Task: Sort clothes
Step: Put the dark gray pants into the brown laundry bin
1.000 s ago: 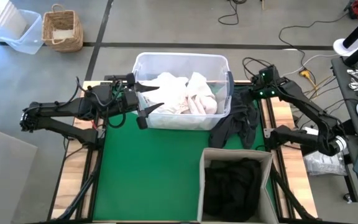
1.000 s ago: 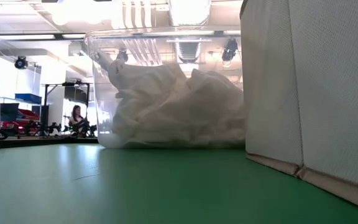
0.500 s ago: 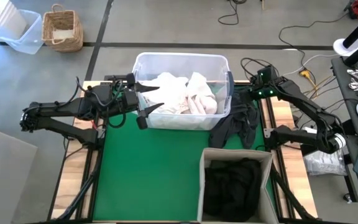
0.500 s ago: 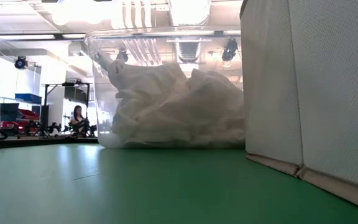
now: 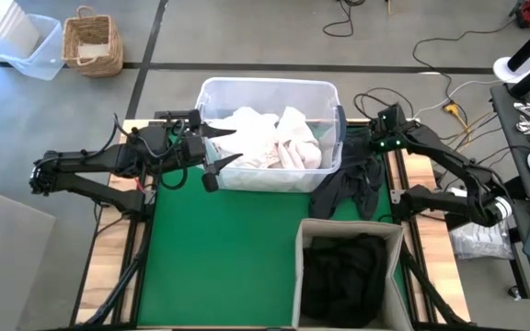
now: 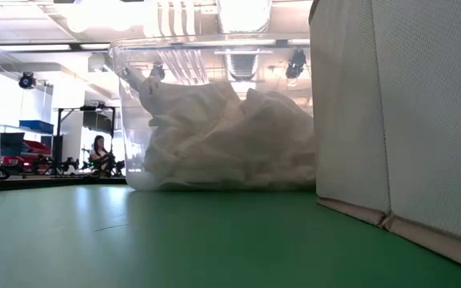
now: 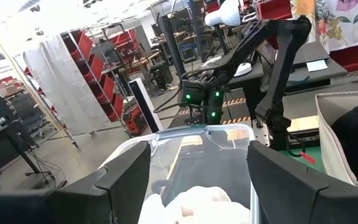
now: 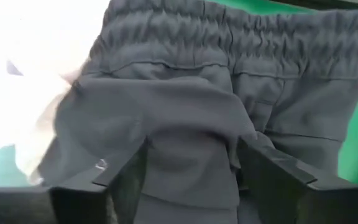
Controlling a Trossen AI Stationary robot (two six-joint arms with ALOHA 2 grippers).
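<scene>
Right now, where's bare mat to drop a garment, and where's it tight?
Free: the green mat left of the beige fabric box and in front of the clear tub. Crowded: the gap between tub and box, where a dark garment hangs off the tub's right end, right claw above it.

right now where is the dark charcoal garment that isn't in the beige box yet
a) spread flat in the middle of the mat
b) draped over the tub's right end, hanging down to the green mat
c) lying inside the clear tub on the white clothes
b: the charcoal garment hangs off the right end of the clear tub onto the green mat, below the right gripper.
</scene>
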